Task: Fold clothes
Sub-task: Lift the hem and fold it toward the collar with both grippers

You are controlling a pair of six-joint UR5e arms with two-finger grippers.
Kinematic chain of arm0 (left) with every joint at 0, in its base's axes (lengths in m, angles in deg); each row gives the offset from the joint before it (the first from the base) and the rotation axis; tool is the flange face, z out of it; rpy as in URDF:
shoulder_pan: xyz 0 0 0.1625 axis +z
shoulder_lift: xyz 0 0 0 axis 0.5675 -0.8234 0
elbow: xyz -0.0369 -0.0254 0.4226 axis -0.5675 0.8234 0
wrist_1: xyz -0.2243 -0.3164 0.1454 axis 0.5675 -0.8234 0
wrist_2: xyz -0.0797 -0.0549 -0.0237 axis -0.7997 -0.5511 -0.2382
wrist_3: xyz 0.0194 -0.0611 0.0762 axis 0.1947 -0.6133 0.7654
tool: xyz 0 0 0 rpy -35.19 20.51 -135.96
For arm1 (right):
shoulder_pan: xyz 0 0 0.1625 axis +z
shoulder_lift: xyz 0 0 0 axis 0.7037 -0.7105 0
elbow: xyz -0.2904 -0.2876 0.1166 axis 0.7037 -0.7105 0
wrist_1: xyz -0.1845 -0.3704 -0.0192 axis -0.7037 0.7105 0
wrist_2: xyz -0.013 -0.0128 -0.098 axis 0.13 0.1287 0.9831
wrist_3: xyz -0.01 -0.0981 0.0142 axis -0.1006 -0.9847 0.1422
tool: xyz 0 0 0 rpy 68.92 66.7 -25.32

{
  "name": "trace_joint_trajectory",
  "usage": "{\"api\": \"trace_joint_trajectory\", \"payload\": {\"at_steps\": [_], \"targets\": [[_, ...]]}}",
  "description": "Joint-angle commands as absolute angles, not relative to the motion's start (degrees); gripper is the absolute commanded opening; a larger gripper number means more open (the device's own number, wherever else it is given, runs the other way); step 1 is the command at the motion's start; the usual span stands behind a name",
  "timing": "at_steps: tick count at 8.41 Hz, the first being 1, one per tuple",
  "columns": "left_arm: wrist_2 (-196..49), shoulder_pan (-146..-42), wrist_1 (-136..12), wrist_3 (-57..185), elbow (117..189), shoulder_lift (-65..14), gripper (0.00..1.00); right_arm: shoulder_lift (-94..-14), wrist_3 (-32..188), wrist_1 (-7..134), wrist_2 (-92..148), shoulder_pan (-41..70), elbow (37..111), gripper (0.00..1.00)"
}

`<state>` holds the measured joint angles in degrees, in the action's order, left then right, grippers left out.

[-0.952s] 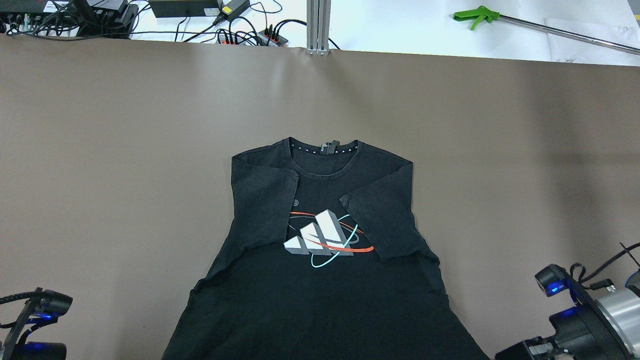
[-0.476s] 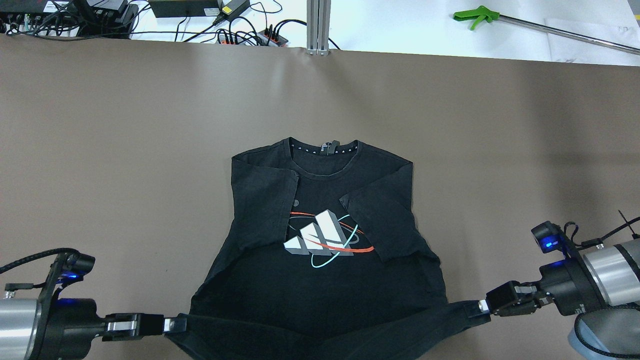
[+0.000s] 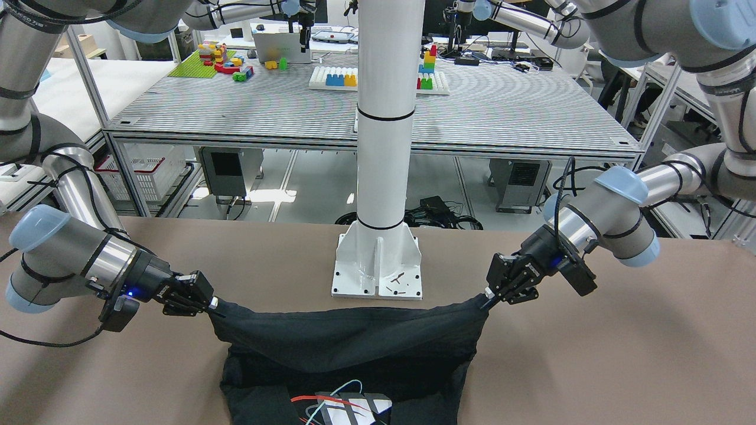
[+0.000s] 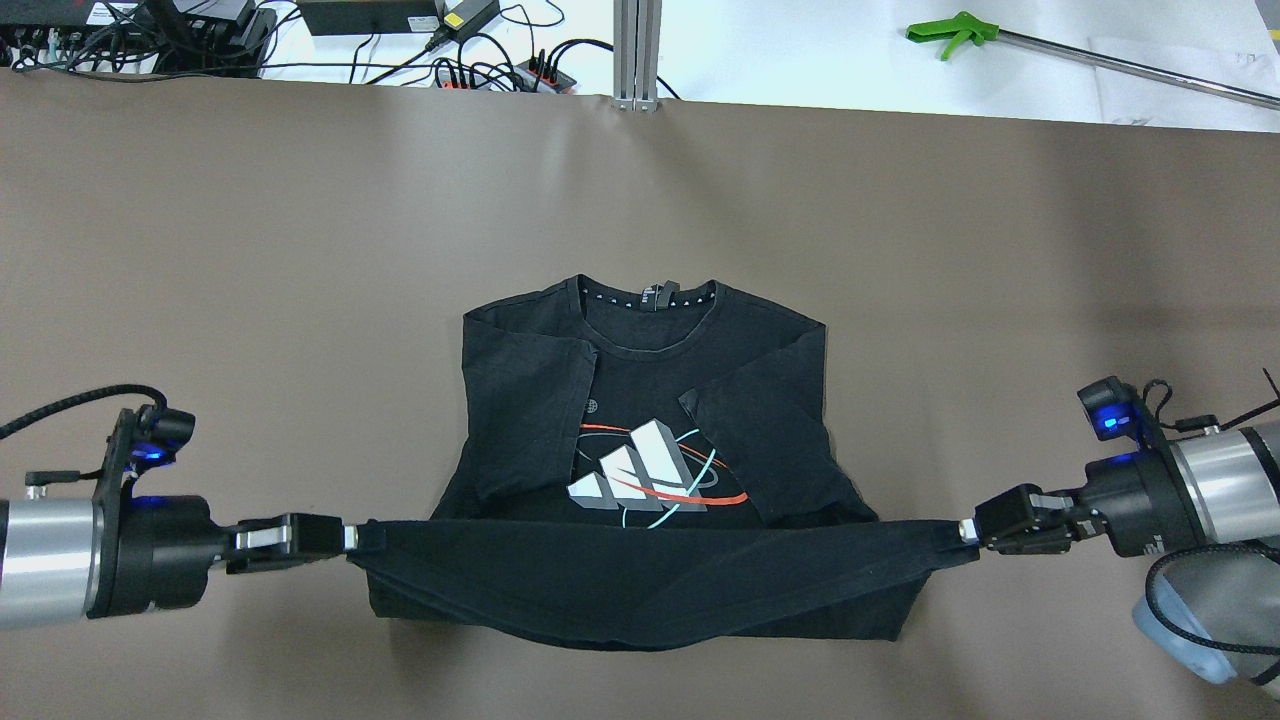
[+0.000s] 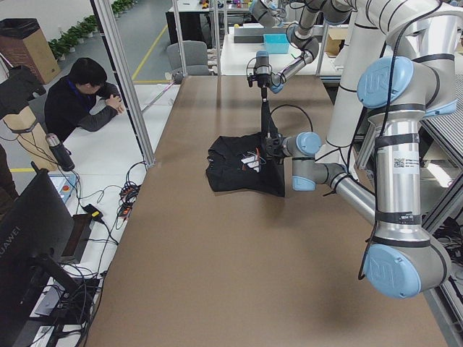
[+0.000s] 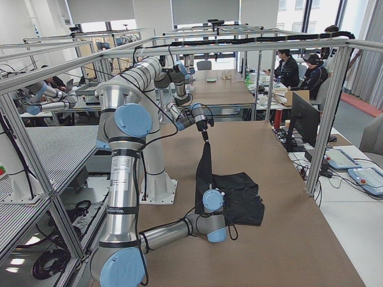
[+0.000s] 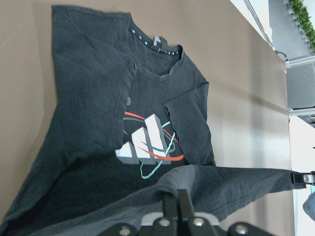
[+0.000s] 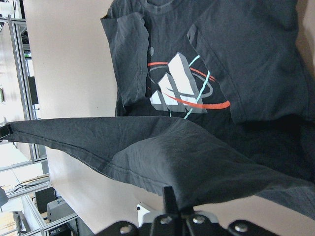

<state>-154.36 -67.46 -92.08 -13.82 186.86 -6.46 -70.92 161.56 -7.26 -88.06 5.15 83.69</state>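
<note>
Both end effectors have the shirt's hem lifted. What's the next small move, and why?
Probably carry the hem forward toward the collar, then lower it. The left end effector and right end effector pinch the T-shirt's bottom corners, the hem is stretched taut just short of the logo, and both sleeves already lie folded in.

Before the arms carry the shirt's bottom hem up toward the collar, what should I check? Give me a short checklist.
1. Left gripper shut on the T-shirt: ok.
2. Right gripper shut on its other bottom corner: ok.
3. Hem lifted and stretched between them: ok.
4. Both sleeves folded in over the chest: ok.
5. Collar lying flat on the table: ok.
6. Front and back layers both pinched: cannot tell.
</note>
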Motion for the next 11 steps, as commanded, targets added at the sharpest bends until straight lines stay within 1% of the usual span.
{"api": "trace_joint_trajectory", "payload": {"at_steps": [1,2,4,6,8,10,11], "targets": [[-154.0,-71.1,-90.7,-13.8,178.4,-14.1,0.00,-68.9,153.7,0.8,-81.7,6.0,83.5,0.00],[-153.8,-71.2,-90.8,-13.6,174.4,-16.7,0.00,-68.3,150.1,3.8,-79.0,7.0,83.2,0.00],[-153.8,-73.8,-90.8,-13.7,169.4,-20.5,0.00,-65.1,146.2,5.9,-77.6,8.4,78.5,0.00],[-153.9,-76.3,-90.7,-13.7,168.5,-20.8,0.00,-61.9,146.0,6.0,-75.4,10.0,74.4,0.00],[-154.2,-78.2,-91.3,-11.9,164.1,-21.0,0.00,-58.6,145.9,6.0,-71.3,10.0,68.9,0.00],[-153.9,-78.3,-91.4,-9.7,159.1,-22.1,0.00,-58.0,145.9,6.0,-68.3,10.0,65.6,0.00],[-153.9,-78.3,-91.4,-9.6,158.2,-22.6,0.00,-58.0,145.9,5.9,-67.7,10.1,64.3,0.00]]}}
